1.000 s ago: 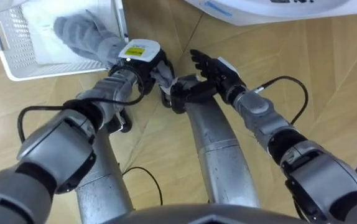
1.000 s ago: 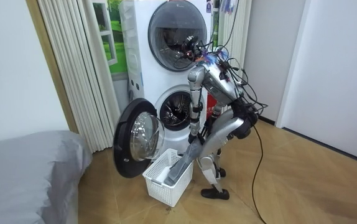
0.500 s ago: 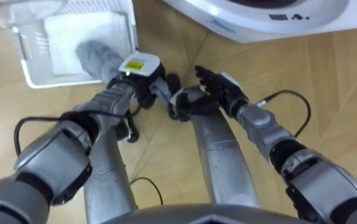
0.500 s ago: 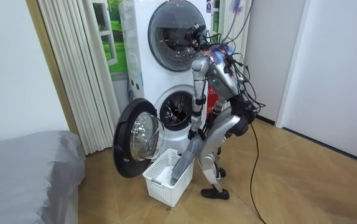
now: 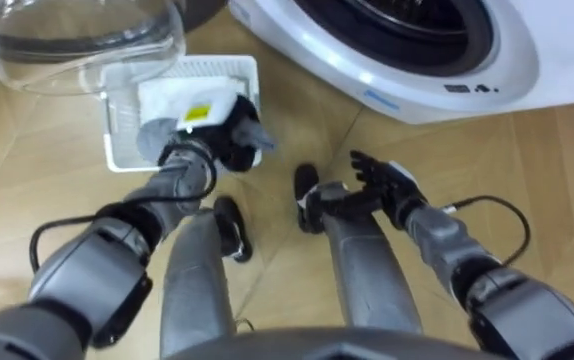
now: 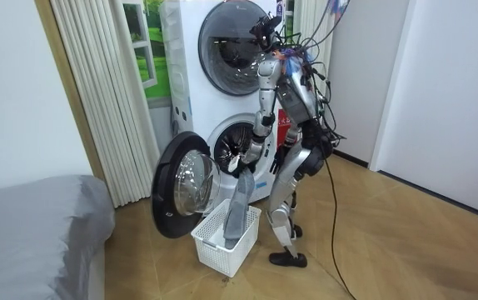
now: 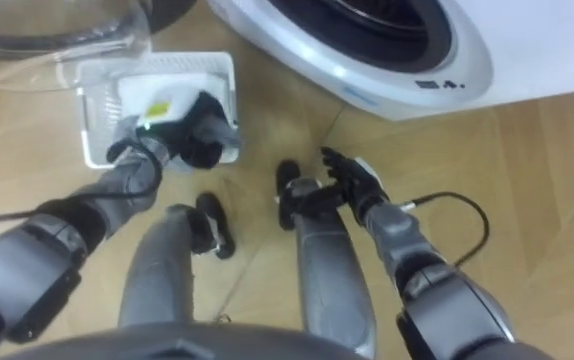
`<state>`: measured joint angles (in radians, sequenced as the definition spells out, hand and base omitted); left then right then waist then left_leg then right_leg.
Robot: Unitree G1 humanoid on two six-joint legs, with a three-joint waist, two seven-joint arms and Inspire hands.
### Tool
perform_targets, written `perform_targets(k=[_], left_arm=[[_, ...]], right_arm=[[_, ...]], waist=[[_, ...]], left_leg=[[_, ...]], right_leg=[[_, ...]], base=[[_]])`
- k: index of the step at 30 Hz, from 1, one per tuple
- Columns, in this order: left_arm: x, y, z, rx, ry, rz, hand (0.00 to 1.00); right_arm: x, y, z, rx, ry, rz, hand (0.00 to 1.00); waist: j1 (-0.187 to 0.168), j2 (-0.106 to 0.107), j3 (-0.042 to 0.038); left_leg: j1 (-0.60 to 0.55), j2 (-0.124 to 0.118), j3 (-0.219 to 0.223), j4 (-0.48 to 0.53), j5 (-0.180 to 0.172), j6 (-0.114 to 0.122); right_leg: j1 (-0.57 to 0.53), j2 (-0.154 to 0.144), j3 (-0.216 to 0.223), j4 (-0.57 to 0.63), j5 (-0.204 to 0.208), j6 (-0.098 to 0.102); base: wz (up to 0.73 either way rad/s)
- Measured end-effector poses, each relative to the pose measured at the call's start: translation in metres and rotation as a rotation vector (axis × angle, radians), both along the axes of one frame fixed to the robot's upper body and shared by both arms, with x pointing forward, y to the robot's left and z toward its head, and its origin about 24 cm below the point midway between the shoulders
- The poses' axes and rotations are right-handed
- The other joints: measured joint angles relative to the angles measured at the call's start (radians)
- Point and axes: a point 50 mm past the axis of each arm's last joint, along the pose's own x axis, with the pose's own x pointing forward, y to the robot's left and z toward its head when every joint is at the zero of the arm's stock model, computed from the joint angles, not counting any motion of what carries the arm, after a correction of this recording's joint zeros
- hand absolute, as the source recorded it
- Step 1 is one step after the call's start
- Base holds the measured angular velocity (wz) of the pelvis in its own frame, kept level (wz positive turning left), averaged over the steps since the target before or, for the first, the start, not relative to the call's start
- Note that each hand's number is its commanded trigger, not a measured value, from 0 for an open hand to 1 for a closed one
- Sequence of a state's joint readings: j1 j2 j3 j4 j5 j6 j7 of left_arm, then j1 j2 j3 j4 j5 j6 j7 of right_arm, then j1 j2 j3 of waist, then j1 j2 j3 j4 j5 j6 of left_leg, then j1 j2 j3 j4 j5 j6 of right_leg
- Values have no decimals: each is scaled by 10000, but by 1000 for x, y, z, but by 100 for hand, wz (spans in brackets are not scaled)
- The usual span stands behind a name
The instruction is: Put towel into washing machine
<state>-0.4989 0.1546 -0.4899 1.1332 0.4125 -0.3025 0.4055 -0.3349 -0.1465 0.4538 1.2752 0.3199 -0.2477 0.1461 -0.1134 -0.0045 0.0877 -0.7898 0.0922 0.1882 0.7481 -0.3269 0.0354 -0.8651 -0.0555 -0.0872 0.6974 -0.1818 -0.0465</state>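
As left hand [image 5: 219,138] clutches towel [image 6: 237,208], long axis near-vertical, tail in basket [image 6: 221,255]

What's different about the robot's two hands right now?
The left hand is curled tight round the grey towel, but the right hand is open, with its fingers spread, and holds nothing. The left hand is above the white basket, while the right hand is above the wooden floor. Both are dark and hang low in front of the washing machine.
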Motion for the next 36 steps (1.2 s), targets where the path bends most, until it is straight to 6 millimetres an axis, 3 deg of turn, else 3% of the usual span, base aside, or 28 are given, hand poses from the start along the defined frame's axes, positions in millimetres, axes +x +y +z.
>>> perform_targets(k=[7, 12, 14, 16, 25, 36], left_arm=[[3, -6, 10, -5615, 1214, 1369, 100], [-14, -12, -5, -9223, 3297, 1101, 100], [-20, -18, -10, -9788, 4060, 595, 100], [-29, -26, -16, -10609, 5002, 45, 100], [-46, -51, -21, -12587, 6963, -1410, 100], [-48, -65, -16, -13687, 7521, -1676, 100]], right_arm=[[1, 3, 1, -22, 159, 548, 0], [4, 14, 2, 224, 292, 1029, 0], [2, 13, 1, 379, 405, 1032, 0], [0, 11, -1, 413, 593, 1003, 0], [-10, 14, -7, 543, 989, 1180, 0], [-16, 16, -10, 448, 1212, 971, 0]], waist=[[303, -15, -17], [341, -31, -60], [317, -39, -101], [313, 2, -205], [341, 153, -420], [357, 173, -431]], left_leg=[[471, -160, -265, -426, 244, -19], [836, -222, -514, -565, 267, 1], [992, -285, -654, -658, 291, -9], [1187, -361, -818, -836, 371, 22], [1763, -355, -819, -1075, 402, 45], [1780, -349, -848, -1073, 410, 32]], right_leg=[[627, -162, -313, -433, -4, 1], [1177, -217, -548, -633, -22, 36], [1450, -275, -755, -763, -24, 40], [1699, -319, -845, -882, -16, 98], [2365, -286, -1017, -1238, 48, 146], [2375, -264, -1009, -1245, 61, 133]], base=[[15], [13], [29], [20], [1], [0]])
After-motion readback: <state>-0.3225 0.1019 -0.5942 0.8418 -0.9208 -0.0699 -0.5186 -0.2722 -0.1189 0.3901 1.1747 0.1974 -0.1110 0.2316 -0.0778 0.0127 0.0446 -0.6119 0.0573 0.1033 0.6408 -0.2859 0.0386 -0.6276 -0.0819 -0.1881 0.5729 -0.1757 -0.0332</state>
